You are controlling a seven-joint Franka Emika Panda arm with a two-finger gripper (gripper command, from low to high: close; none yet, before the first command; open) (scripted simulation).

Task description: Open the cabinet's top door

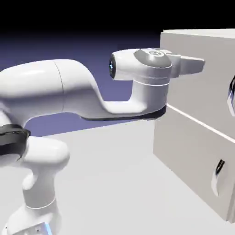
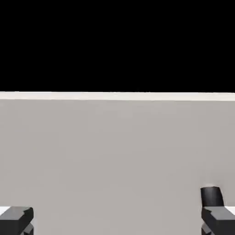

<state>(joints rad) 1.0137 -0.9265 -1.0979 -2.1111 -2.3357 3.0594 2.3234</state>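
Exterior view: my claw (image 1: 202, 65) points at the top door (image 1: 202, 69), whose handle (image 1: 232, 95) sits at the exterior view's right edge. Hand view: my fingertips stand wide apart, nothing between them but plain panel beyond; the door's pale top edge (image 2: 117, 96) runs straight across, black above.

a pale, seemingly plain floor (image 1: 110, 183), blue-violet backdrop (image 1: 103, 89).

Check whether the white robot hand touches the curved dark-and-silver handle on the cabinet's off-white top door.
Apart. The exterior view shows a strip of bare top door between the hand and the handle.
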